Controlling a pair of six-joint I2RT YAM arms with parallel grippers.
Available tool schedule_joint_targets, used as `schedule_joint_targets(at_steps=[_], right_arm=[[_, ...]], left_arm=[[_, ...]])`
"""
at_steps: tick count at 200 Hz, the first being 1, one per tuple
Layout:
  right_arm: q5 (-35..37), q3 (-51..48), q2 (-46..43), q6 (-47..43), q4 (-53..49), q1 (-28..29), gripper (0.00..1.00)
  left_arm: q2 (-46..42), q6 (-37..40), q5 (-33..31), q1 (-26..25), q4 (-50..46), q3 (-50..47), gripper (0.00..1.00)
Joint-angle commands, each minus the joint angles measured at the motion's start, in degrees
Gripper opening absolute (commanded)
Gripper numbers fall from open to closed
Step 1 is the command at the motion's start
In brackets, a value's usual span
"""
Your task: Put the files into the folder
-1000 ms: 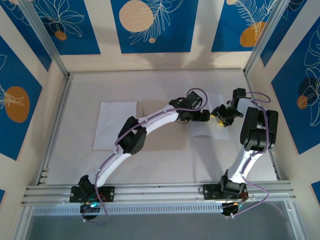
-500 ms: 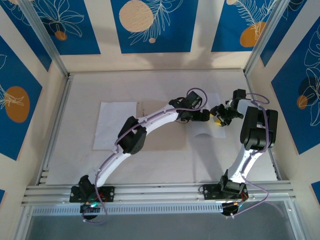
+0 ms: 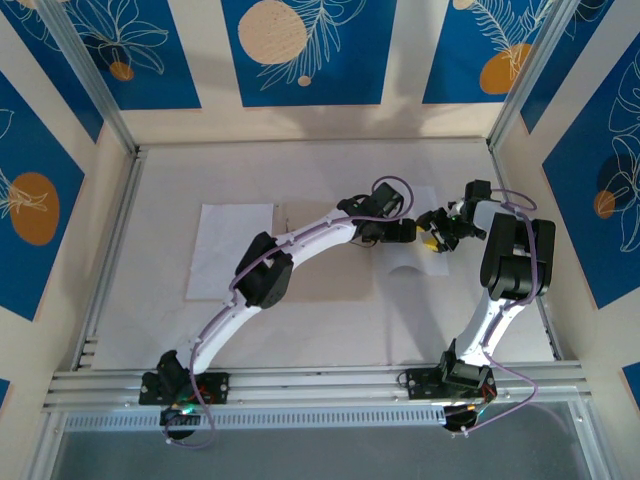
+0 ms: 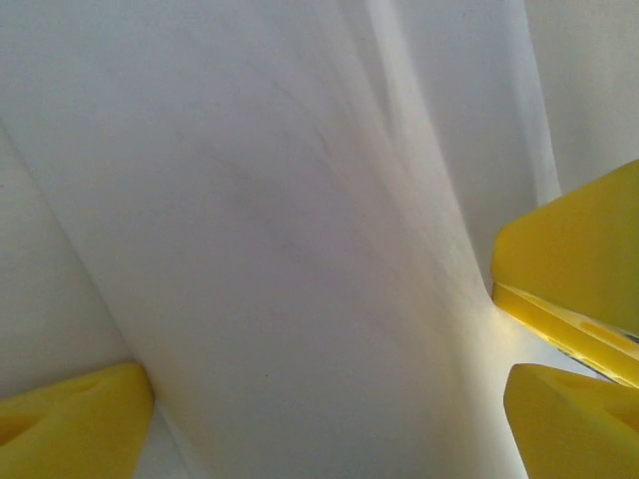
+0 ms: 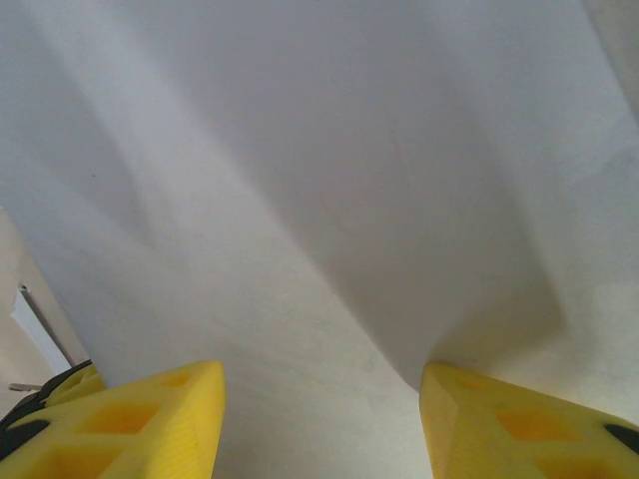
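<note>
So the folder lies flat mid-table, plain tan card, with the left arm draped across it. I can't really call its long axis with that much covered.

The left sheet lies just beside the folder's left edge. It's plain white and flat, long axis running near-to-far, skewed a touch so the far end leans right.

The right sheet sits just off the folder's right edge, also white with its long axis near-to-far. This one isn't flat, it's buckled up into a hump across the middle, and a curved shadow under the hump falls on the part nearer the arm bases.

Both grippers are at that hump, right by the folder's far right corner. The left gripper comes in from the folder side and the right gripper from the other side, nearly nose to nose.

On the left wrist cam the yellow fingers stand wide apart with the paper ridge rising between them, so it's released, not clamped on anything. The right gripper's fingers are partway apart too, with the sheet sloping up between them and a crease ending at one tip. Can't tell if they're actually pressing on it.
</note>
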Motion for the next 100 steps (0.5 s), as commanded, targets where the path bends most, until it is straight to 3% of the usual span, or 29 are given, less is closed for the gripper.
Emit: schedule_joint_targets(at_steps=[1,100], right_arm=[[-3.8,-1.0,0.7,1.0,0.4,-0.4,0.55],[-9.4,-2.9,-2.2,2.5,3.1,-2.4,0.55]], left_arm=[[-1.5,-1.5,1.5,-0.2,-4.8,-1.9,0.87],[-3.8,-3.6,2.0,0.4,-2.3,-5.3,0.65]])
